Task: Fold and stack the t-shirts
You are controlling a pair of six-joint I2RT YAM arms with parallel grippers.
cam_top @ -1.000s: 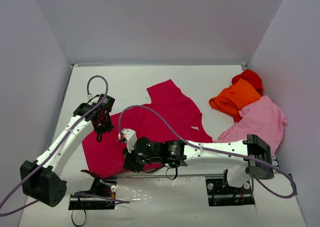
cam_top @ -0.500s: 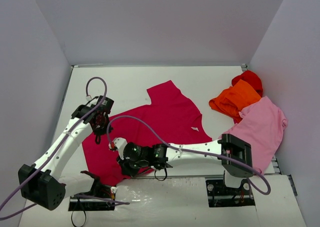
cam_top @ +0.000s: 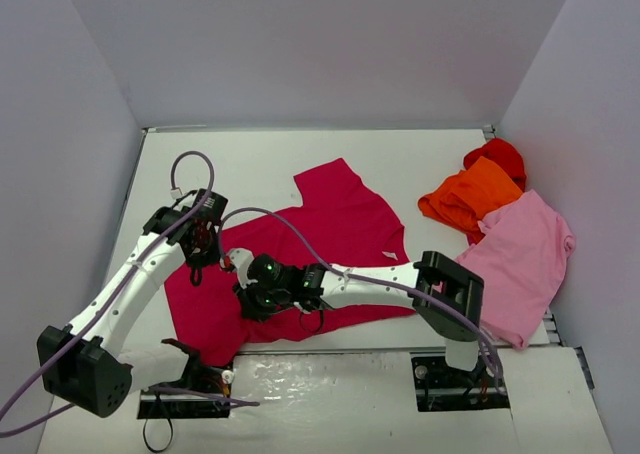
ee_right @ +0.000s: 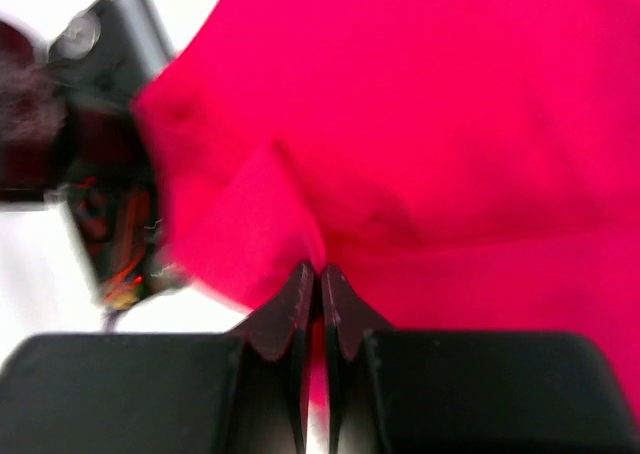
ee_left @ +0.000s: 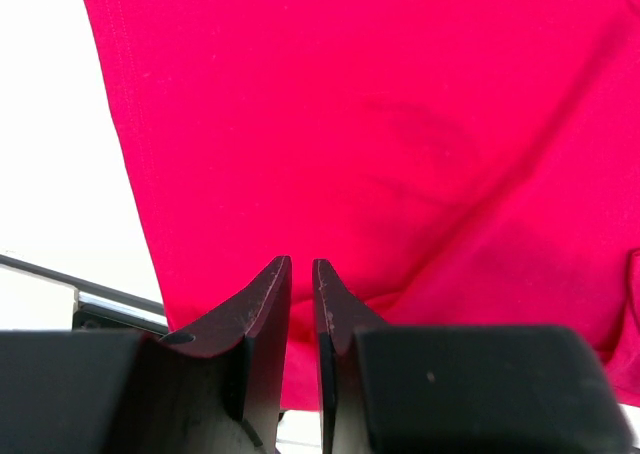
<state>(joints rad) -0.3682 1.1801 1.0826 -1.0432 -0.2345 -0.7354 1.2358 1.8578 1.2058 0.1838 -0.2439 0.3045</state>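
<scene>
crimson t-shirt (cam_top: 335, 224) is lying mostly spread out in the middle of the white table (cam_top: 260, 164), small white tag (cam_top: 390, 257) showing near its right side. left gripper (ee_left: 302, 264) sits at the shirt's left edge, jaws almost together with just a thin slit between them, and the red cloth comes right down to the tips with creases running off from there, so it looks pinched on the fabric. right gripper (ee_right: 319, 271) reaches across to the shirt's lower left part, just beside the left one. its jaws are pressed together on a small raised fold of the same shirt. its wrist view is blurry, but you can see the cloth bunching up at the tips. the other t-shirts are piled well apart on the right side by the wall: bright red one (cam_top: 497, 156) furthest back, orange one (cam_top: 470, 199) touching it in front, and light pink one (cam_top: 525, 249) nearest the arms, partly over the orange.
</scene>
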